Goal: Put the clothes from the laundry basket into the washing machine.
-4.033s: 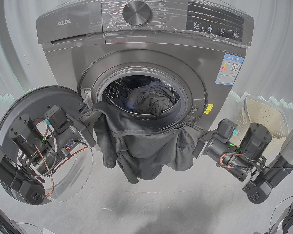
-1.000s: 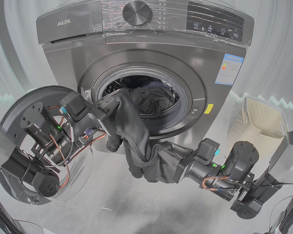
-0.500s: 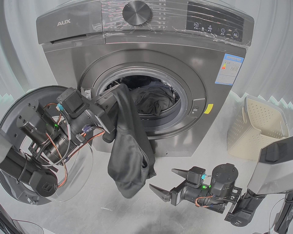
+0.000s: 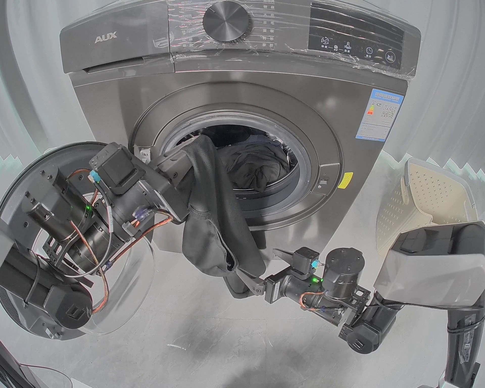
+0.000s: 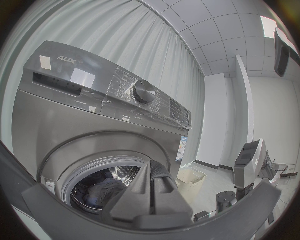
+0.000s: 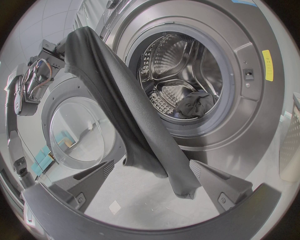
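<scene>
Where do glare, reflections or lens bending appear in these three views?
Head view: the clear plastic film over the panel of the grey washing machine catches white glare. Left wrist view: the lens bends the folds of the pale curtain, and a ceiling light panel glows bright. Right wrist view: the shiny steel drum mirrors light; the round glass door reflects the room.

Washing machine (image 4: 111, 106) front, maker's lettering (image 4: 105, 37) left of the dial (image 4: 226, 20), white icons (image 4: 356, 49) right of dial, blue label (image 4: 379, 115) lower right of dial, yellow sticker (image 4: 345, 180) farther below-right, fine print unreadable.
</scene>
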Controlling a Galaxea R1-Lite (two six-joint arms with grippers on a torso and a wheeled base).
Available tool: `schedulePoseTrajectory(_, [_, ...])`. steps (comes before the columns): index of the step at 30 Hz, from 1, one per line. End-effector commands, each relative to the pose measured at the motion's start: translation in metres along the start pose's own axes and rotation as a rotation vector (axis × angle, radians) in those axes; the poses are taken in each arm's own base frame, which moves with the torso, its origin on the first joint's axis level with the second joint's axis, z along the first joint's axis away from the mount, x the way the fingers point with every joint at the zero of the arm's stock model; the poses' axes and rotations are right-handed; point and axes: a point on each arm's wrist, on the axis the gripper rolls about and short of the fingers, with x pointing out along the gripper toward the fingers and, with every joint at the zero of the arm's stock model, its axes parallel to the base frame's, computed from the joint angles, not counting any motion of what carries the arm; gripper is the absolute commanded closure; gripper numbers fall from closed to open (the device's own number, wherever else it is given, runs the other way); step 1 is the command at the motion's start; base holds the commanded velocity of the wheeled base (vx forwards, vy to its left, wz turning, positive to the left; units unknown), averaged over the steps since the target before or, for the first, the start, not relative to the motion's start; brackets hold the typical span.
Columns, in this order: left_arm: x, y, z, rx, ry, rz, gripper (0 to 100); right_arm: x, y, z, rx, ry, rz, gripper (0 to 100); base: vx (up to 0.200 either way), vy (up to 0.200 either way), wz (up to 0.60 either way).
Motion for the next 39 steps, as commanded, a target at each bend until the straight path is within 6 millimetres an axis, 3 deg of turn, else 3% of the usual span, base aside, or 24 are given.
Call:
schedulePoseTrajectory(1, [-0.001,-0.001,0.003,0.001,-0.007,-0.003,100,0.024,-0.001,-0.013,-0.007,-0.015,0.012,0,0.0,0.0,0.0])
schedulePoseTrajectory(17, [0.0,-0.009,0.005,-0.007,-0.017,-0.028,100,0.067,-0.012,-0.023,-0.013,-0.103,0.031,0,0.0,0.0,0.0])
schedulePoseTrajectory(25, [0.0,-0.009,0.005,-0.008,-0.015,-0.028,100,0.072,-0.011,-0.023,-0.014,-0.119,0.036,0,0.0,0.0,0.0])
schedulePoseTrajectory(37, [-0.003,-0.012,0.015,-0.008,-0.041,-0.036,100,0.095,-0.014,-0.031,-0.014,-0.173,0.033,0,0.0,0.0,0.0])
schedulePoseTrajectory(38, [-0.003,-0.012,0.015,-0.008,-0.041,-0.035,100,0.096,-0.014,-0.031,-0.014,-0.174,0.03,100,0.0,0.0,0.0])
schedulePoseTrajectory(39, [-0.003,-0.011,0.015,-0.007,-0.039,-0.034,100,0.095,-0.015,-0.03,-0.014,-0.177,0.028,100,0.0,0.0,0.0])
